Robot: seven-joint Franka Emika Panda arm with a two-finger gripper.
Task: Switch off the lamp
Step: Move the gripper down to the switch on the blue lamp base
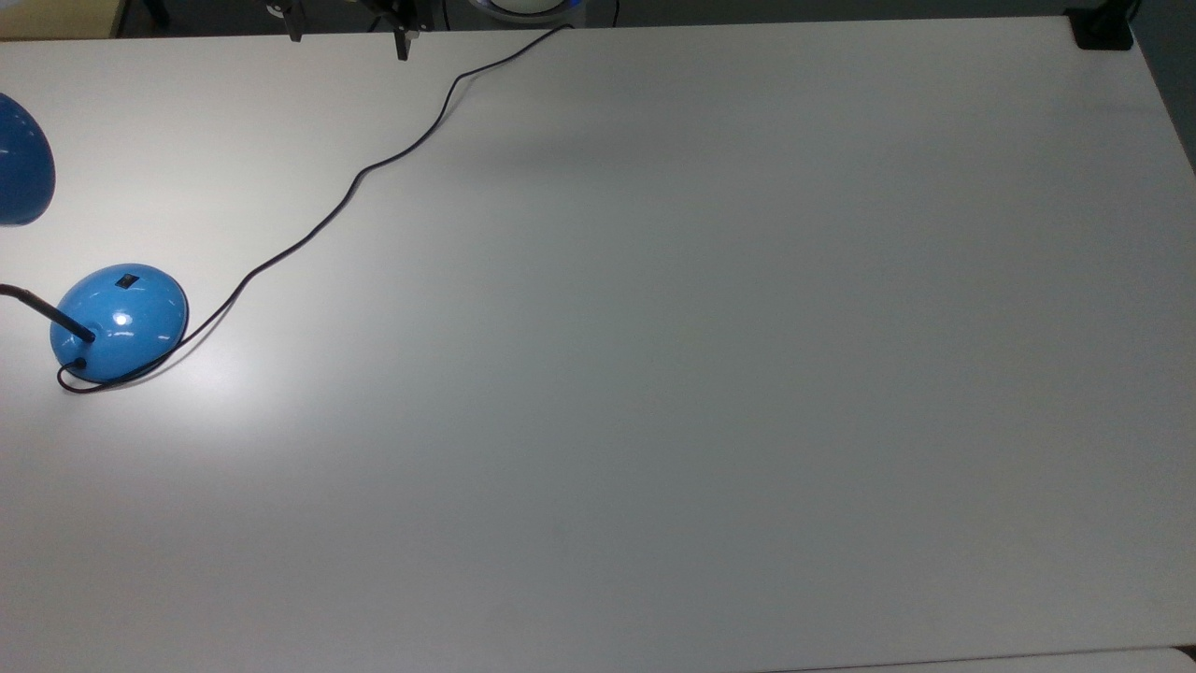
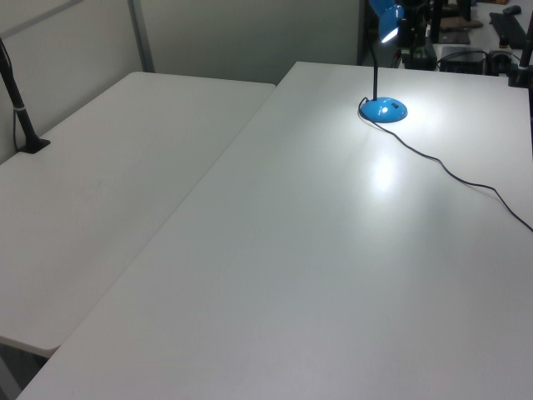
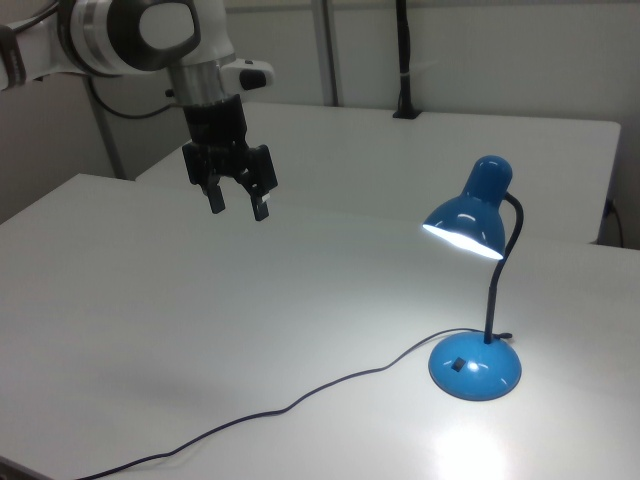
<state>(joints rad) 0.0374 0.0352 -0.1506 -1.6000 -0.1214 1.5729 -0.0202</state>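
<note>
The lamp stands lit on the white table (image 1: 654, 374), with a bright patch on the tabletop beside it. Its blue dome base (image 1: 121, 320) is at the top view's left, with the black rocker switch (image 1: 125, 279) on top. The blue shade (image 3: 470, 215) hangs on a black gooseneck over the base (image 3: 475, 368). The thin black cord (image 1: 346, 192) runs from the base to the table's far edge. My gripper (image 3: 238, 208) hovers open and empty well above the table, far from the lamp, at the right view's left. Its fingertips (image 1: 402, 51) poke in at the top view's upper edge.
A second white table (image 2: 100, 183) adjoins at the left view's left, with a black clamped post (image 2: 25, 117) on it. Another black clamp (image 1: 1103, 28) sits on the corner at the top view's upper right. Dark equipment (image 2: 433, 25) stands behind the lamp.
</note>
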